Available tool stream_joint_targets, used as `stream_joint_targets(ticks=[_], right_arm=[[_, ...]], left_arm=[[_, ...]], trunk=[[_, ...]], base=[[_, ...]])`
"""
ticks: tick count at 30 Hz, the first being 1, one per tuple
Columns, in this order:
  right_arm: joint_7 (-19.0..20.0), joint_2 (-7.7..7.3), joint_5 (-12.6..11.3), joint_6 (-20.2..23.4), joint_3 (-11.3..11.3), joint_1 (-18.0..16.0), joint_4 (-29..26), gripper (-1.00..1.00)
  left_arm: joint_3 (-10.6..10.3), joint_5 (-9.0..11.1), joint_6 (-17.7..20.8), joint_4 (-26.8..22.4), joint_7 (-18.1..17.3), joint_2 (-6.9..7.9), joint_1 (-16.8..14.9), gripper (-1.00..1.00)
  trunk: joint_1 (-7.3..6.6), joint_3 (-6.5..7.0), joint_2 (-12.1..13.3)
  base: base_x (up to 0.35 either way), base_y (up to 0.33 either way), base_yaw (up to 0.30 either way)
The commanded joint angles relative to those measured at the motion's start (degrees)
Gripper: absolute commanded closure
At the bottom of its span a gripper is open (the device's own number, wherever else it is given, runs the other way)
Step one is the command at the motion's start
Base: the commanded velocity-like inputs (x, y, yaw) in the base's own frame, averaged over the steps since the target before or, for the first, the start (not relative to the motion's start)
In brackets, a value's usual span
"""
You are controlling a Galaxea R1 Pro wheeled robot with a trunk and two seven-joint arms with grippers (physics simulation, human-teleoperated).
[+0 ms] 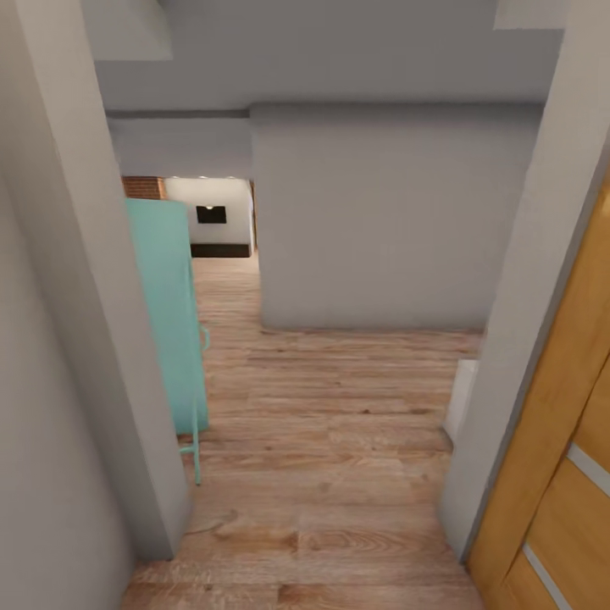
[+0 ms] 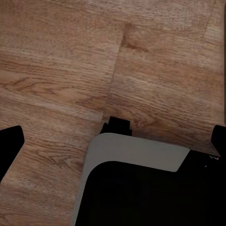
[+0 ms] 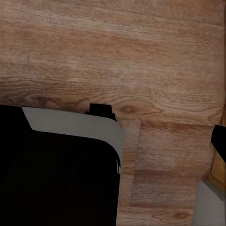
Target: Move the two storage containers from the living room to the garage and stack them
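Not much of the robot itself to go on here. From the left wrist camera, the base is a big black block with a light grey band along its upper edge, rounded at the corners, and a small black stepped nub poking out just past that band. Two black finger tips sit at the edges of that picture, plain matte, no markings visible. The right wrist camera shows the same body: black bulk, pale grey rounded trim, little black tab on top, plus one dark finger tip at the edge. No cables or screws are clear.
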Motion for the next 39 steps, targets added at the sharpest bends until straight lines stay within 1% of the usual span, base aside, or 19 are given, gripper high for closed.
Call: stream_joint_targets(ticks=[1,19,39], right_arm=[[-0.03,0.02,-0.55,-0.38,0.49,-0.07,0.18,-1.00],[-0.04,0.05,-0.87,-0.40,0.16,-0.07,0.18,-1.00],[-0.04,0.11,-0.57,-0.34,0.38,-0.07,0.18,-1.00]], left_arm=[[-0.12,0.40,-0.17,0.04,0.08,-0.01,-0.04,-1.00],[-0.12,0.41,-0.02,0.04,0.08,-0.08,-0.04,-1.00],[-0.12,0.35,0.12,0.04,0.08,-0.09,-0.04,-1.00]], trunk=[[0.03,-0.06,-0.03],[0.03,-0.06,-0.03],[0.03,-0.06,-0.03]], base=[[0.322,0.000,0.000],[0.322,0.000,0.000],[0.322,0.000,0.000]])
